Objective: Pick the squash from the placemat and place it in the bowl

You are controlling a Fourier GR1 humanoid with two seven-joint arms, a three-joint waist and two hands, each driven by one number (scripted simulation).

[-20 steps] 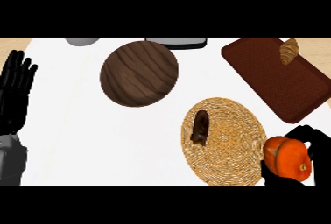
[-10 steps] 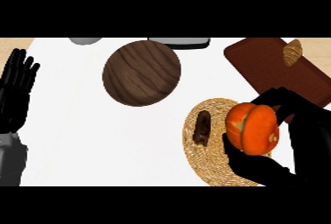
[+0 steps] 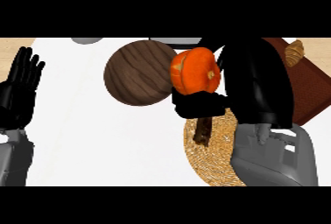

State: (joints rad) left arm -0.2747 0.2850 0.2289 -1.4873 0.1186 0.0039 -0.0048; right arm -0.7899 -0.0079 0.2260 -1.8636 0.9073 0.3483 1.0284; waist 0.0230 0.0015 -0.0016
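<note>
My right hand [image 3: 252, 83] is curled round an orange squash [image 3: 194, 71] and holds it in the air, just off the right rim of the dark wooden bowl [image 3: 139, 72]. Below it lies the round woven placemat [image 3: 210, 155], half hidden by my right forearm, with a small dark brown object [image 3: 204, 131] lying on it. My left hand [image 3: 19, 87] rests open at the left edge, fingers up, far from the bowl.
A brown serving tray [image 3: 310, 89] with a croissant [image 3: 294, 52] on it lies at the right, partly behind my right arm. A grey object [image 3: 87, 40] and a dark one [image 3: 174, 40] peek in at the top edge.
My right hand has carried the squash up and to the left, from over the placemat to the bowl's right rim. The left hand has stayed still.
</note>
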